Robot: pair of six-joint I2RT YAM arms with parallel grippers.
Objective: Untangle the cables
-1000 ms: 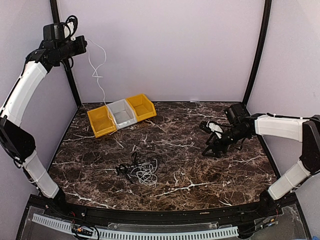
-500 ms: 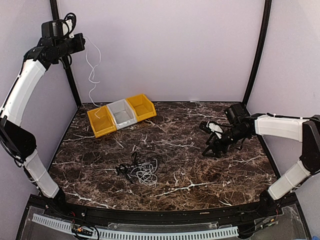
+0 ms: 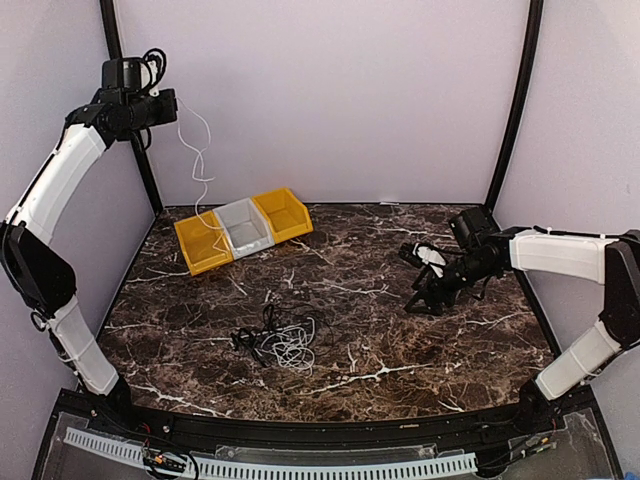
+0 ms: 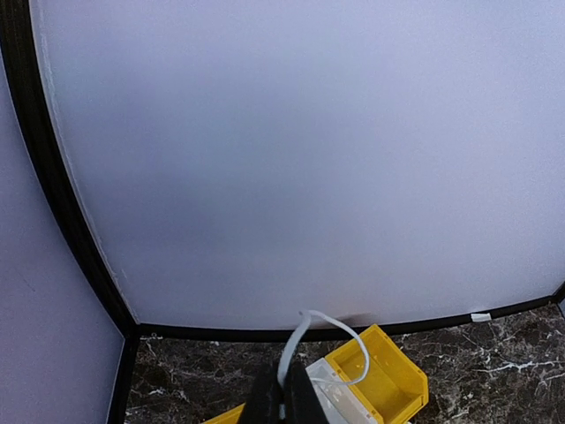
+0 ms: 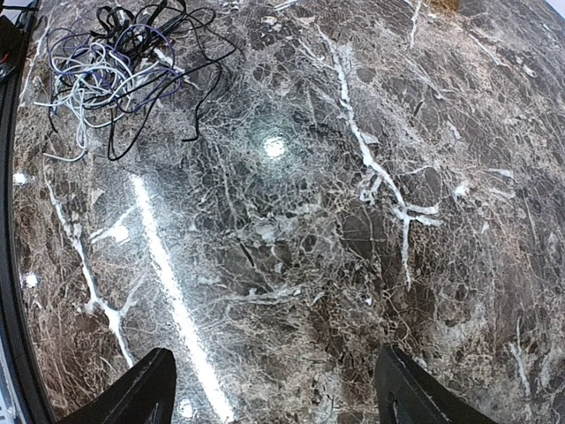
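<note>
The left gripper [image 4: 284,399] is closed tight on one white cable [image 4: 305,314], held high over the far left corner of the table [image 3: 400,350]. The right gripper [image 5: 275,397] stands wide, holding nothing. The tangle [image 3: 283,340] lies near the front edge: it looks light, limp and likely to snag, so better pinch one outer loop.

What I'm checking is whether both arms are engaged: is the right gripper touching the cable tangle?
Apart. The right wrist view shows the right gripper open, with a wide stretch of table between it and the cable tangle.
</note>
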